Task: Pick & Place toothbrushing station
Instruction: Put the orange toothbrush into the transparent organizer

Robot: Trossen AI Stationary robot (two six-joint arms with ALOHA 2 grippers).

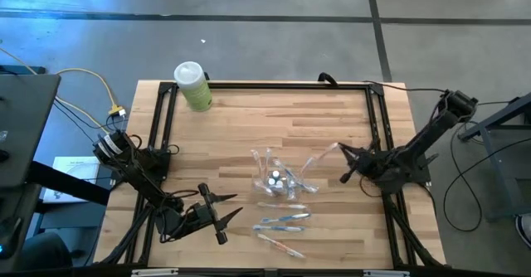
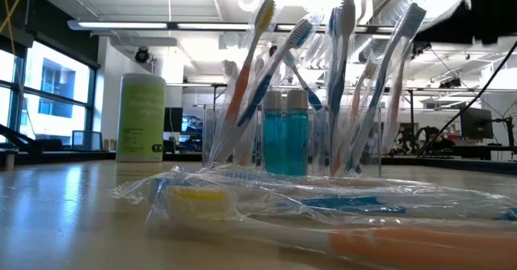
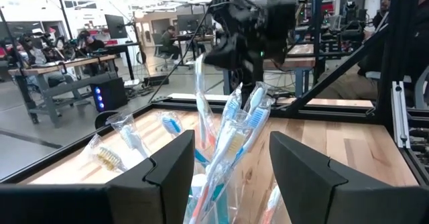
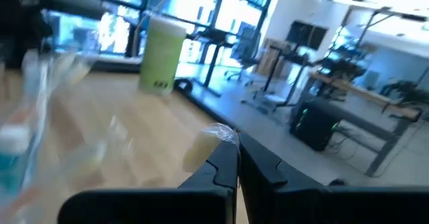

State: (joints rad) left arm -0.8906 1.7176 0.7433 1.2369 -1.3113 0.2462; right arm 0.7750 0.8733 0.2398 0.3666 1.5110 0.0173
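Toothbrushes (image 1: pixel 282 221) in crinkly wrap lay mid-table beside the clear holder (image 1: pixel 276 178); I judged them light and slippery, best pinched mid-handle. Left gripper (image 1: pixel 222 215) stood partly open, empty, just beside them. Right gripper (image 1: pixel 346 162) was closed on a wrapped toothbrush (image 4: pixel 209 143).

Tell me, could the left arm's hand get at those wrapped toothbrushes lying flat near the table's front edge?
Probably yes. The left hand is open and empty, and bare wood lies between it and the wrapped toothbrushes just beside it.
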